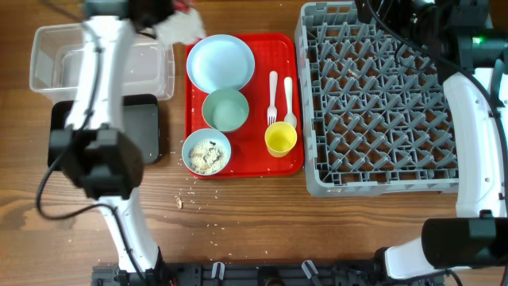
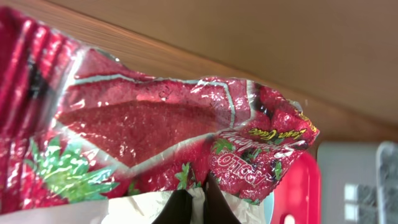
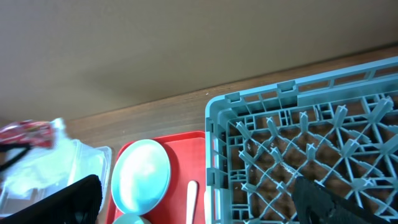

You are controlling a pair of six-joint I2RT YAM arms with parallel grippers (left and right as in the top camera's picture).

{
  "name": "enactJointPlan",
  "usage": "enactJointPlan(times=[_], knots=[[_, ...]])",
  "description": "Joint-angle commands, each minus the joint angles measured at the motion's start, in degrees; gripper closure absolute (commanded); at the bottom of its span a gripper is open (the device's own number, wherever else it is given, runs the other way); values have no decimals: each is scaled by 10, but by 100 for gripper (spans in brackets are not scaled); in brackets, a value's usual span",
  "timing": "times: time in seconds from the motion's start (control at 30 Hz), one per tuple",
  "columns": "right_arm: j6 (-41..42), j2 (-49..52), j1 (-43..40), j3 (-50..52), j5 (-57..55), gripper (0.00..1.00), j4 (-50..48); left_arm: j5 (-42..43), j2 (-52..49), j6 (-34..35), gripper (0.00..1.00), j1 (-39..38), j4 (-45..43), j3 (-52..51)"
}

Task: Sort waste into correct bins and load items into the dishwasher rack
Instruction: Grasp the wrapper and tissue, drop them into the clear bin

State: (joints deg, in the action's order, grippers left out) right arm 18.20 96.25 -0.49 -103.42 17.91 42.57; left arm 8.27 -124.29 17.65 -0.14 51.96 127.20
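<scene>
My left gripper [image 2: 194,205] is shut on the crumpled white napkin [image 1: 181,28], with the red crinkled wrapper [image 2: 155,124] bunched against it, held up between the clear tub [image 1: 48,63] and the far edge of the red serving tray. On that tray are the pale blue plate [image 1: 221,62], a mint bowl [image 1: 225,110], a bowl with beige food scraps [image 1: 207,152], the yellow cup [image 1: 280,139], the fork [image 1: 272,89] and the spoon [image 1: 289,91]. My right gripper [image 3: 202,205] is open and empty above the middle of the far edge of the grey dishwasher rack [image 1: 381,179].
The black tray [image 1: 147,127] lies in front of the clear tub, partly under my left arm. Crumbs [image 1: 184,199] lie on the wooden table in front of the red serving tray [image 1: 254,159]. The rack holds no dishes.
</scene>
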Motion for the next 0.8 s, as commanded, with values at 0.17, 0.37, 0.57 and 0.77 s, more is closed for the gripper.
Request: enactJointPlan(times=[0.17,0.37,0.57,0.77], knots=[[30,9,0,0,-8,0,-18,-39,-10,75,96,115,67,-37],[31,9,0,0,-8,0,-16,-40,-60,72,96,128,48,-54],[43,9,0,0,-8,0,-14,-43,-72,69,39,128,19,-55],[44,9,0,0,-8,0,-14,7,-29,-5,18,122,14,-52]])
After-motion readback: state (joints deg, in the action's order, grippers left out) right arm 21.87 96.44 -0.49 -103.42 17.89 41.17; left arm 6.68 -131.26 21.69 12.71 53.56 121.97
